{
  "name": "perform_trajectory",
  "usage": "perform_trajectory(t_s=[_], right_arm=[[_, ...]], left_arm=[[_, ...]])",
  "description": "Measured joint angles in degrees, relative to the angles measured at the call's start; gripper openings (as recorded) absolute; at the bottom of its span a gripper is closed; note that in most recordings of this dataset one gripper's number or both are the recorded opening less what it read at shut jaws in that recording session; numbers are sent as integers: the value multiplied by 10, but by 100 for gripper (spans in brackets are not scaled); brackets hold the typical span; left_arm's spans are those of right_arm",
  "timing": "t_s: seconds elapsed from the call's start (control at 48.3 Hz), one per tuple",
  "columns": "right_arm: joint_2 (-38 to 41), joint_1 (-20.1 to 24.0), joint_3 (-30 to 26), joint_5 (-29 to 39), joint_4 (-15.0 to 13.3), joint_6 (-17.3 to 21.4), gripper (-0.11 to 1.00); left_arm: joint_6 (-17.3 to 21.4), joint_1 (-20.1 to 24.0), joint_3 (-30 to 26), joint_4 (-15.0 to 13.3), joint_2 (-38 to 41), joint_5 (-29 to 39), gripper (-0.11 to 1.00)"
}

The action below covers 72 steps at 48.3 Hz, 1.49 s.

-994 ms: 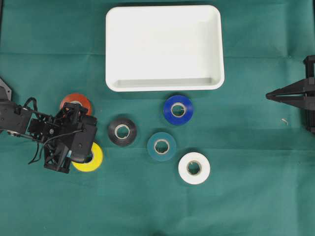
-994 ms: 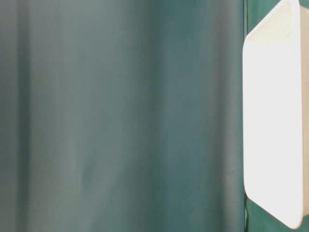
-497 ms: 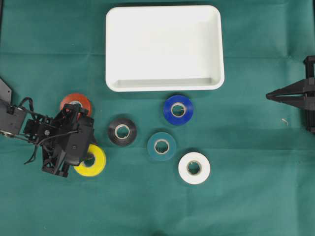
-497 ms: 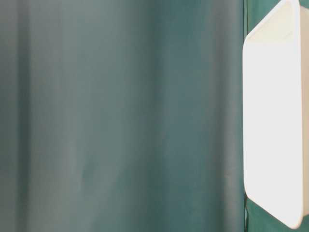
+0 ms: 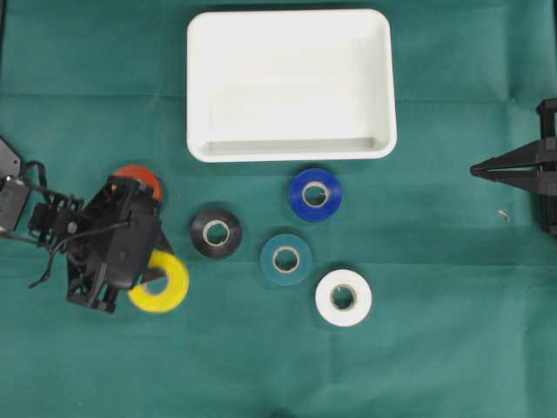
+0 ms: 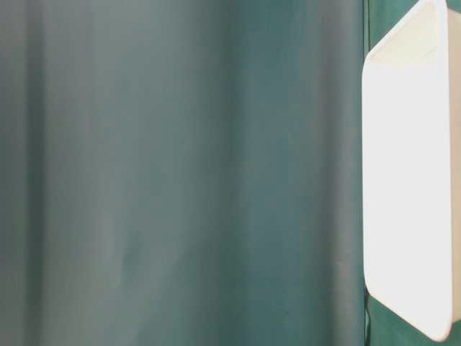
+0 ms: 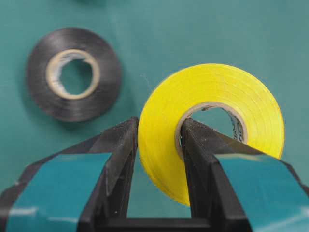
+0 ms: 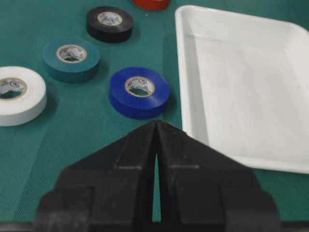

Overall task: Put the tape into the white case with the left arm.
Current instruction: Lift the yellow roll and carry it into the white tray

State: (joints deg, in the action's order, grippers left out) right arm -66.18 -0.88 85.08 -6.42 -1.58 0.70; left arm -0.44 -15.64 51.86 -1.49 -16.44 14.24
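Observation:
The yellow tape is pinched by my left gripper at the table's left. In the left wrist view the left gripper has one teal-banded finger outside the roll and the other inside its core, with the roll held nearly flat. The white case lies at the back middle, apart from the tape, and nothing shows in it. Its rim also appears in the table-level view and the right wrist view. My right gripper rests shut at the right edge, holding nothing.
Loose rolls lie on the green cloth: orange partly under my left arm, black, blue, teal and white. The black roll sits just beyond the held tape.
My left gripper has risen and looks larger from overhead. It covers more of the orange roll, and the yellow tape has moved a little with it. The right arm is unchanged.

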Motion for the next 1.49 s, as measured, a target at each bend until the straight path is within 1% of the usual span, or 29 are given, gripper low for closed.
perform_trajectory(t_s=[0.103, 0.621, 0.766, 0.849, 0.931, 1.097, 1.242, 1.387, 1.49], right_arm=[[0, 0, 0, 0, 0, 0, -9], [0, 0, 4, 0, 0, 0, -9], [0, 0, 4, 0, 0, 0, -9], [0, 0, 4, 0, 0, 0, -9], [0, 0, 4, -1, 0, 0, -9], [0, 1, 5, -1, 0, 0, -9], [0, 0, 8, 0, 0, 0, -9], [0, 0, 10, 0, 0, 0, -9], [0, 0, 11, 0, 0, 0, -9]], left_arm=[[2, 33, 0, 1, 0, 1, 25], [6, 235, -12, 0, 0, 1, 26], [33, 291, -26, 1, 4, 0, 26], [55, 320, -33, 1, 11, -2, 26], [82, 347, -43, 1, 28, -11, 26], [116, 398, -69, 2, 76, -25, 26], [140, 426, -103, 2, 120, -26, 26], [171, 439, -137, 2, 163, -27, 26], [184, 449, -156, 2, 189, -27, 26]])
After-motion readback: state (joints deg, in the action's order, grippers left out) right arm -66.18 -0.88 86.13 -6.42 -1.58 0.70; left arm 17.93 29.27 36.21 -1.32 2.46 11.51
